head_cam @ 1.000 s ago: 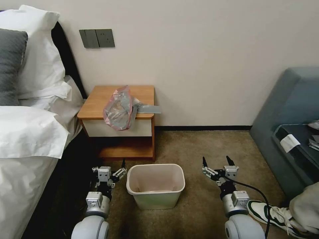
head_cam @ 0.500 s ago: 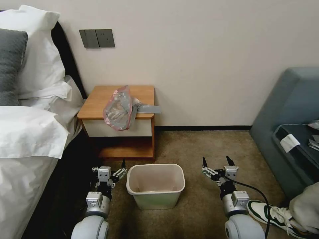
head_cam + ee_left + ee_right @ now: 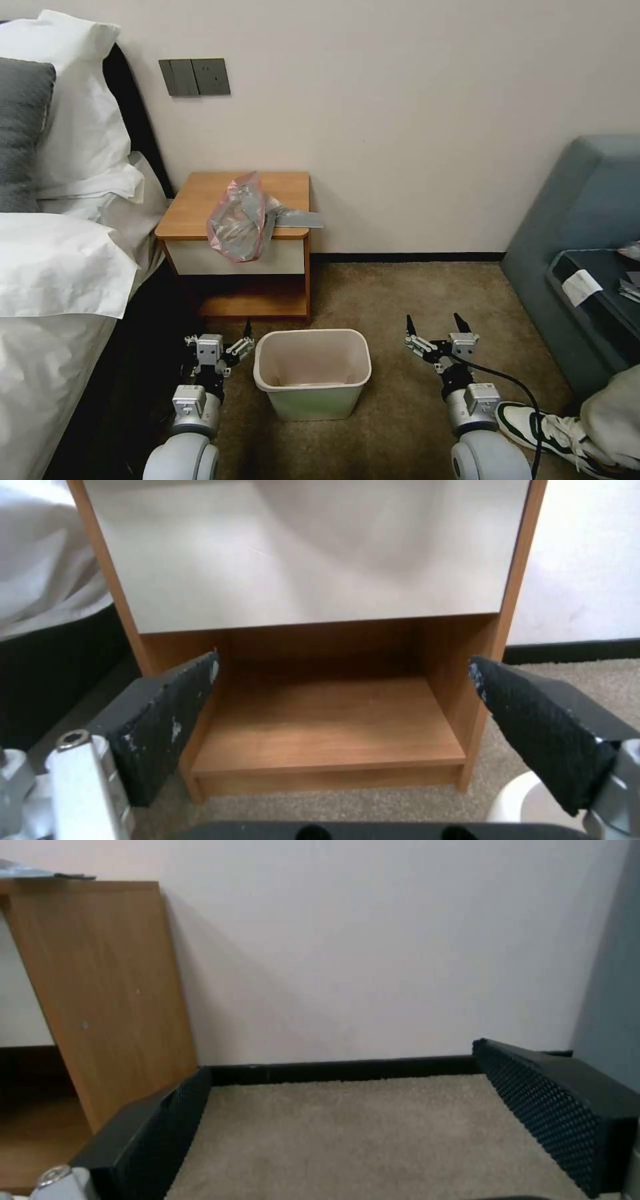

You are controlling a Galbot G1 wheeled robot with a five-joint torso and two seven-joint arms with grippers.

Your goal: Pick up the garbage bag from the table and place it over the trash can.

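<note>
The table [image 3: 200,200] stands ahead by the wall, the can [image 3: 312,373] low on the carpet between my arms. The bag [image 3: 239,220] lies crumpled on the tabletop, drooping over the drawer front. My left gripper [image 3: 230,340] and right gripper [image 3: 437,330] hang low beside the can, both spread wide, holding nothing. I should rise above the tabletop before closing in, and pinch the bag's pinkish rim, not its slack middle.

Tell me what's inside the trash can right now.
The trash can looks unlined: bare cream inner walls. Its near rim hides the bottom. The garbage bag lies on the table.
</note>
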